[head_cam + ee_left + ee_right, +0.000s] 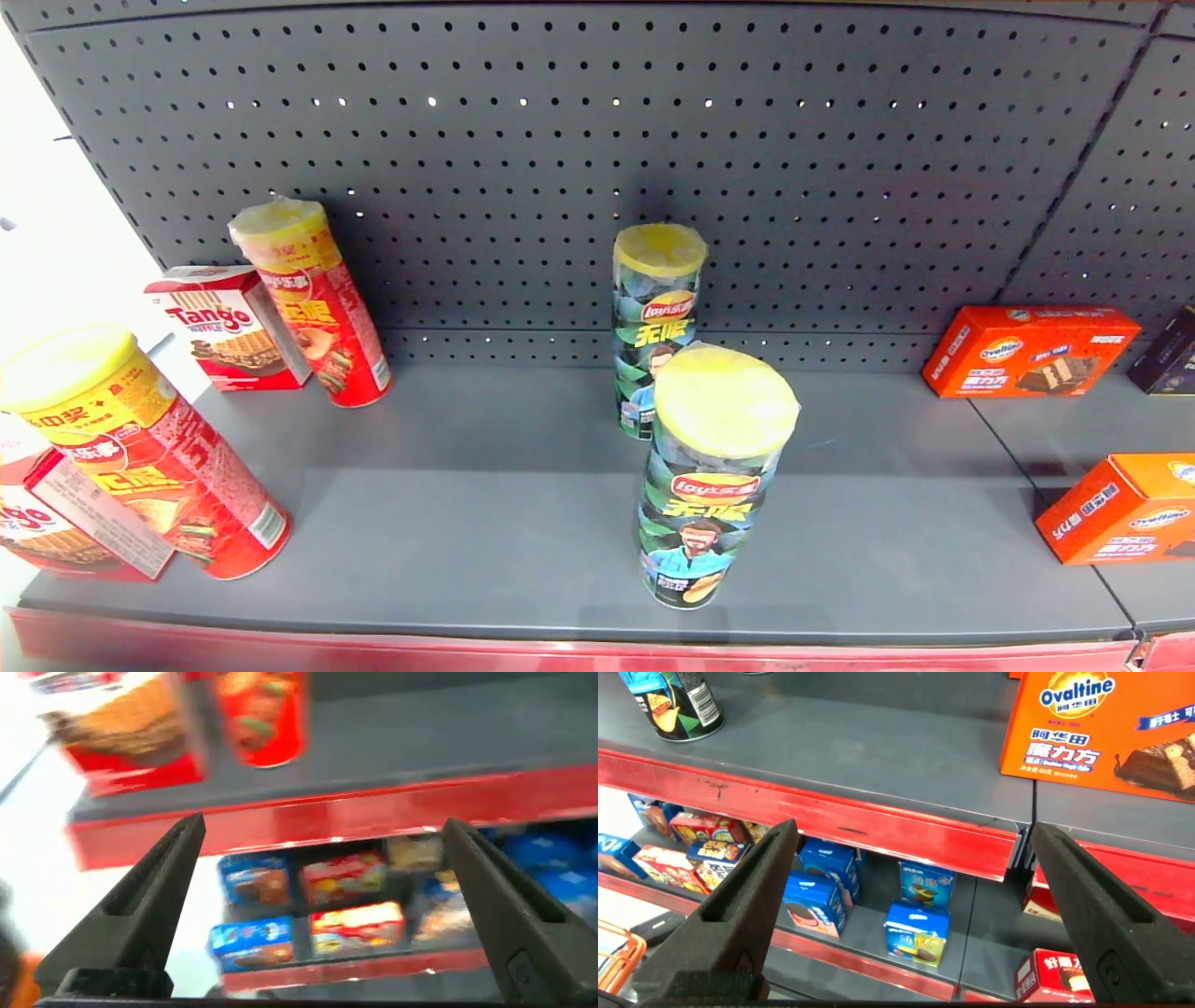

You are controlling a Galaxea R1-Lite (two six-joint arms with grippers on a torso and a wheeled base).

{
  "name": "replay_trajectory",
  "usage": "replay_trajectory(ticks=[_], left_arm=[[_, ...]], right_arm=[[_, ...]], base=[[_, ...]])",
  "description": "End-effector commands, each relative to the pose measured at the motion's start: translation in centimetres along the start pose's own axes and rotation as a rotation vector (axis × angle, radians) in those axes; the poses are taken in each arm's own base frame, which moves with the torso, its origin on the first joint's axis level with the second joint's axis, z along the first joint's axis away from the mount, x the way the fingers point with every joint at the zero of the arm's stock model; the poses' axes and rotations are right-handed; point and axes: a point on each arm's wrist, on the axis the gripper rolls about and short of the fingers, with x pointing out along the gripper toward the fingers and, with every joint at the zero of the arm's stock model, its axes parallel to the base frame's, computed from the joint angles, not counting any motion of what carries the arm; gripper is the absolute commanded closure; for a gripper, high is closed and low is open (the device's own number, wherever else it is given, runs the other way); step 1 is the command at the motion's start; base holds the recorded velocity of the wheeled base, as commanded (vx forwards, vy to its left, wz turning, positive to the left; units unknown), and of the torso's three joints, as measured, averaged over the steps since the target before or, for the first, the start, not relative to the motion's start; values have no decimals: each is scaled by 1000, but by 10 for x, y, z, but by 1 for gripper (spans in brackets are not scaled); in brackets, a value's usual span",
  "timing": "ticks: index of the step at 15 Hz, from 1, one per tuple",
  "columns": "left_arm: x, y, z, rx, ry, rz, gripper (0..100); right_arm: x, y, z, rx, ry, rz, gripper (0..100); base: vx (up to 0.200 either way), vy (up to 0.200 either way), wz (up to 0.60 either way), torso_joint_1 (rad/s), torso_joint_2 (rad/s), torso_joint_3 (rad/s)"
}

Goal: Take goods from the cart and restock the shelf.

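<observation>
A green chip can (711, 476) stands upright near the front of the grey shelf (485, 504), long axis vertical, yellow lid up. It hides the foot of a second green can (653, 308) just behind. The left gripper (322, 826) and right gripper (915, 829) hang before the shelf's red edge, spread wide and empty. A wafer box (56, 546) is cut off at the left.

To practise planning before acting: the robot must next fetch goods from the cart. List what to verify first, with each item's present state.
1. Fingers of left gripper open, nothing held: ok.
2. Fingers of right gripper open, nothing held: ok.
3. Bare shelf beside front green can: ok.
4. Front one and rear green can upright: ok.
5. Position of cart known: roughly, low on the left.
</observation>
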Motion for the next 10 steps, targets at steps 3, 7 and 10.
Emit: replay_trajectory(ticks=[3, 7, 10], left_arm=[[1, 0, 0, -2, 11, -10, 0], [1, 0, 0, -2, 7, -7, 0], [2, 0, 1, -5, 29, -12, 0]], right_arm=[[0, 0, 0, -3, 2, 7, 0], [36, 0, 104, 1, 22, 47, 0], [78, 8, 117, -131, 171, 210, 0]], base=[[0, 0, 0, 0, 0, 0], [0, 0, 0, 0, 0, 0], [0, 0, 0, 0, 0, 0]])
